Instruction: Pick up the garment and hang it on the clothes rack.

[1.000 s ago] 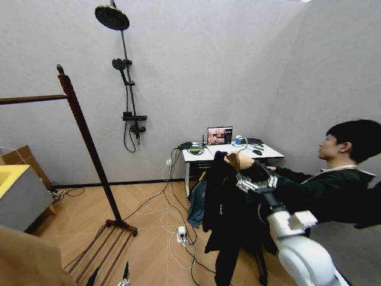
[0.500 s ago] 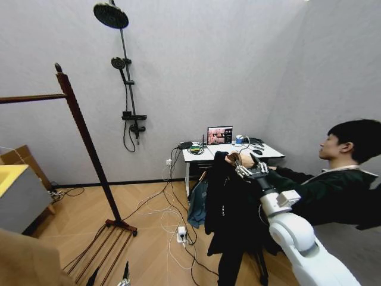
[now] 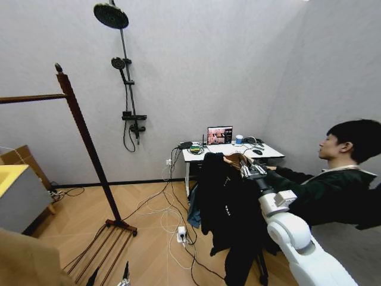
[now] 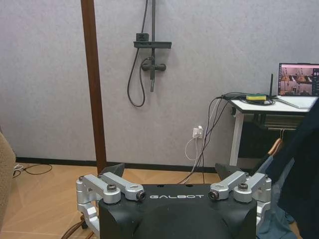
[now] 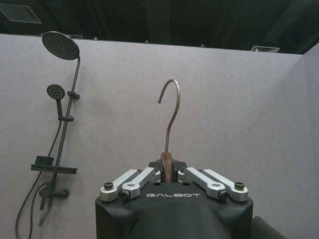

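The garment (image 3: 229, 208), long and black, hangs from a wooden hanger (image 3: 234, 157) in front of the desk. My right gripper (image 3: 250, 171) is shut on the hanger's neck; in the right wrist view the metal hook (image 5: 169, 114) rises straight up from between the closed fingers of the right gripper (image 5: 168, 172). A person's dark sleeve (image 3: 294, 179) reaches in just behind my right arm. The clothes rack (image 3: 89, 143), dark reddish-brown, stands at the left with its top bar (image 3: 30, 98) running off the edge. My left gripper (image 4: 169, 172) stays low and open, facing the rack post (image 4: 93, 84).
A white desk (image 3: 271, 154) with a laptop (image 3: 219, 135) stands behind the garment. Cables and a power strip (image 3: 181, 233) lie on the wooden floor between rack and desk. A shower fixture (image 3: 125, 89) hangs on the back wall. A yellow-topped box (image 3: 18, 196) sits at the left.
My right gripper moved to the hanger and closed on its neck. The person's hand stayed on the hanger. The garment has swung slightly left.
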